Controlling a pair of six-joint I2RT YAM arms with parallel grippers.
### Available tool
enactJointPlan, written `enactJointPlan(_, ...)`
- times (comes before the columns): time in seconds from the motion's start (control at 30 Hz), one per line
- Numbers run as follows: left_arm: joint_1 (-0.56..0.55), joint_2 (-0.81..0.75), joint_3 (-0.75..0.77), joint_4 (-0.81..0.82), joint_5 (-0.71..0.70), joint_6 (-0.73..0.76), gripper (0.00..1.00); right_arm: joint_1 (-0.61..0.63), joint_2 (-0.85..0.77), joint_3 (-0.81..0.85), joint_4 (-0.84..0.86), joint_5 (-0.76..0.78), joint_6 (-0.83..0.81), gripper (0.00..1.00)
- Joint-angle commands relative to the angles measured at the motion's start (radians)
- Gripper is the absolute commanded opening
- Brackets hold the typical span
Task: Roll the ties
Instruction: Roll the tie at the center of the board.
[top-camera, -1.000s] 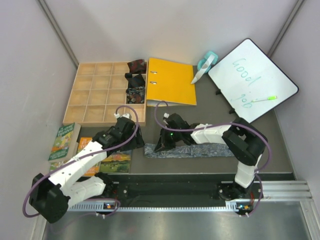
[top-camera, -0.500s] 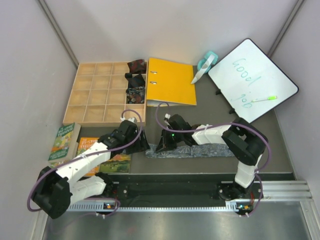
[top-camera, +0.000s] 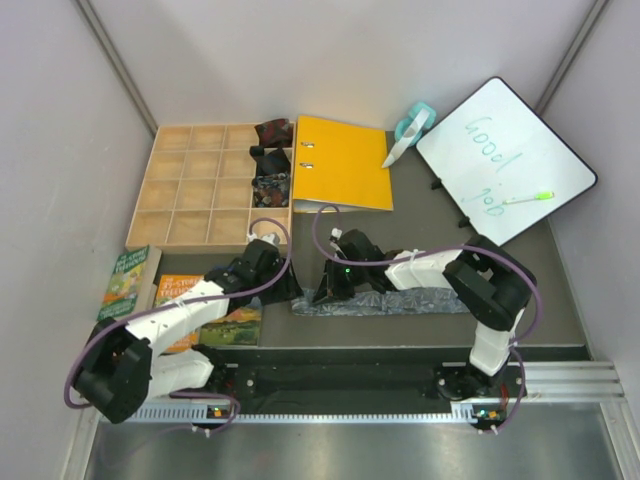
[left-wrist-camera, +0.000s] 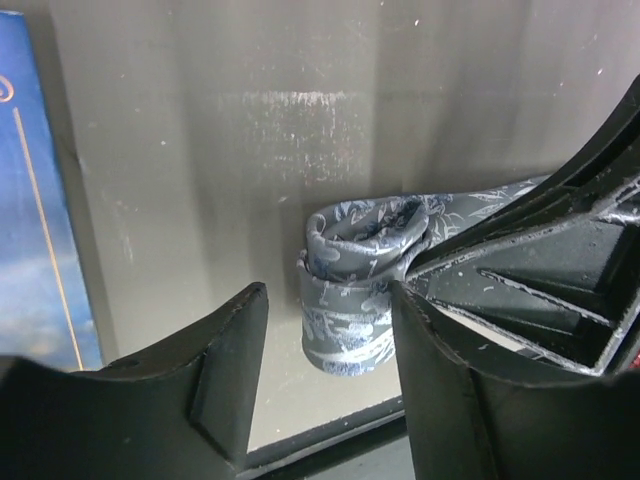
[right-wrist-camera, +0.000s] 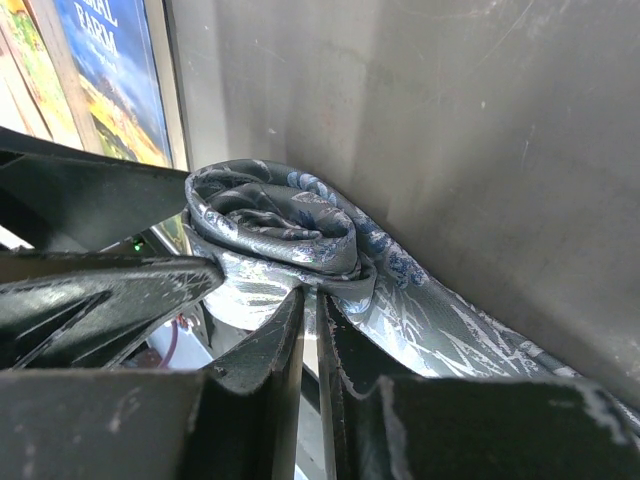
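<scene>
A silvery grey-blue tie (top-camera: 410, 299) lies flat across the dark mat, its left end wound into a small roll (left-wrist-camera: 365, 265) (right-wrist-camera: 278, 213). My left gripper (top-camera: 284, 288) (left-wrist-camera: 327, 305) is open and straddles the roll; its right finger is against the fabric and its left finger stands apart. From the other side, my right gripper (top-camera: 325, 290) (right-wrist-camera: 310, 300) is shut on the tie, pinching fabric at the base of the roll. In the wooden box, three small rolled ties occupy the right-hand column: dark red (top-camera: 272, 131), black (top-camera: 268, 158), dark speckled (top-camera: 270, 186).
The wooden compartment box (top-camera: 195, 200) stands at the back left, with an orange binder (top-camera: 345, 162) beside it. A tape dispenser (top-camera: 412, 126) and a whiteboard (top-camera: 505, 160) with a green marker are at the back right. Books (top-camera: 130, 282) lie at the left under my left arm.
My left gripper has slid right to the rolled end of the tie and its jaws have narrowed around it. The right gripper has held still.
</scene>
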Motion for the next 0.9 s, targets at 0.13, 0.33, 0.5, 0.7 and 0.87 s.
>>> enactJointPlan(0.13,0.005,0.03,-0.015,0.084,0.042,-0.004,0.48,-0.018,-0.006,-0.022,0.021,0.022,-0.027,0.11)
enactJointPlan(0.33,0.003,0.019,-0.047,0.116,0.077,-0.026,0.47,-0.019,0.0,-0.024,0.029,0.019,-0.026,0.11)
enactJointPlan(0.5,0.003,0.034,-0.069,0.153,0.094,-0.036,0.46,-0.018,0.0,-0.025,0.029,0.021,-0.025,0.11)
enactJointPlan(0.7,0.003,0.019,-0.084,0.182,0.116,-0.05,0.37,-0.019,0.003,-0.032,0.03,0.021,-0.026,0.11)
enactJointPlan(0.87,0.003,0.001,-0.064,0.163,0.122,-0.042,0.24,-0.018,0.006,-0.031,0.033,0.019,-0.025,0.11)
